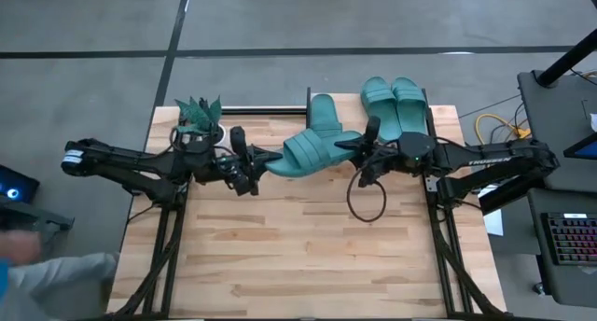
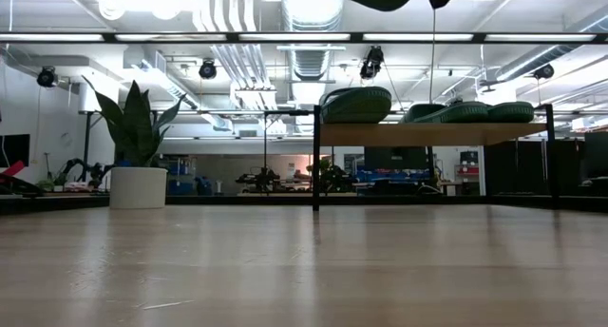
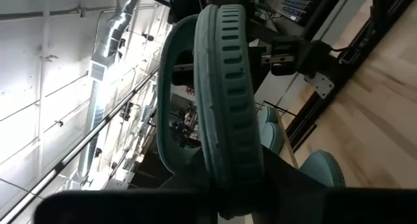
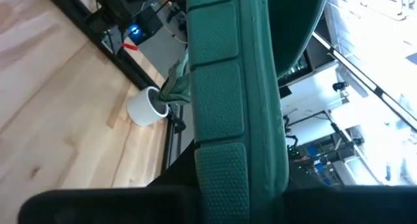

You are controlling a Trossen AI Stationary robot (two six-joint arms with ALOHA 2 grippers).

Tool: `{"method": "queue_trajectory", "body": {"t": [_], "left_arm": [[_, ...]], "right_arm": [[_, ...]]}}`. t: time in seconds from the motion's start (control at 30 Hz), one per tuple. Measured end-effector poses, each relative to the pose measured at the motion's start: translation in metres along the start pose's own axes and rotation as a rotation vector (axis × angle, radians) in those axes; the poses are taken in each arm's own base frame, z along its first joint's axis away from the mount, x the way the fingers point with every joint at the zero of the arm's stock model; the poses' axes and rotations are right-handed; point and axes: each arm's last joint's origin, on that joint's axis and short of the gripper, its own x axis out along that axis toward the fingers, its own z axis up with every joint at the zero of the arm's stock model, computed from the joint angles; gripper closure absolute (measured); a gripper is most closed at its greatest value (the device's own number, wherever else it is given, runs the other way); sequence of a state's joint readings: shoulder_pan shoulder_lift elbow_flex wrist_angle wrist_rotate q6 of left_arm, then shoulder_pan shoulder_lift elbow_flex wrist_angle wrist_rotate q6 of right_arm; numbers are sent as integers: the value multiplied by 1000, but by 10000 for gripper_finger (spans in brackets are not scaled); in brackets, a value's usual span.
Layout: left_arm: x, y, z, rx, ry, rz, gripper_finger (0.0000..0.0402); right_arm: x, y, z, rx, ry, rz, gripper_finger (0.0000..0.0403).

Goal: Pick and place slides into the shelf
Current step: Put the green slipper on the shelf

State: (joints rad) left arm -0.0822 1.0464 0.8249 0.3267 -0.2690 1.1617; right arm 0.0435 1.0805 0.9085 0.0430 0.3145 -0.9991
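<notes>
Both jaws were clamped on one slide (image 1: 312, 150), left gripper (image 1: 259, 161) and right gripper (image 1: 357, 146) at opposite ends (held above the table (image 1: 308, 256)). Three slides (image 1: 395, 99) lay on the shelf (image 2: 432, 134).

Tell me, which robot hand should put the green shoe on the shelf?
Probably the right. Both hands grip the raised slide, one at each end, but the right hand sits just in front of the shelf. The left hand is farther off, near the plant.
</notes>
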Motion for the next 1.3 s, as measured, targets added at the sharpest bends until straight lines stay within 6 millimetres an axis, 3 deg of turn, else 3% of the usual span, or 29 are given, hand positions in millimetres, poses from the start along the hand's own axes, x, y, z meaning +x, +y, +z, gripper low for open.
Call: {"method": "queue_trajectory", "body": {"t": [0.23,0.4,0.6,0.73,0.9,1.1,1.3], "left_arm": [[3,5,-1,8,114,114,376],[6,8,-8,79,364,236,376],[28,-6,-24,221,623,272,376],[50,-17,-29,313,714,223,376],[71,-14,-35,361,876,232,377],[82,-16,-34,397,873,211,377],[83,-17,-34,399,884,209,377]], "right_arm": [[-2,-11,2,114,80,-97,262],[-7,-27,8,214,106,-182,226],[-3,-39,19,293,64,-194,223],[16,-36,25,258,106,-169,226],[40,-43,34,196,278,-204,225],[67,-48,48,140,335,-121,230],[86,-53,49,91,382,-88,232]]}}
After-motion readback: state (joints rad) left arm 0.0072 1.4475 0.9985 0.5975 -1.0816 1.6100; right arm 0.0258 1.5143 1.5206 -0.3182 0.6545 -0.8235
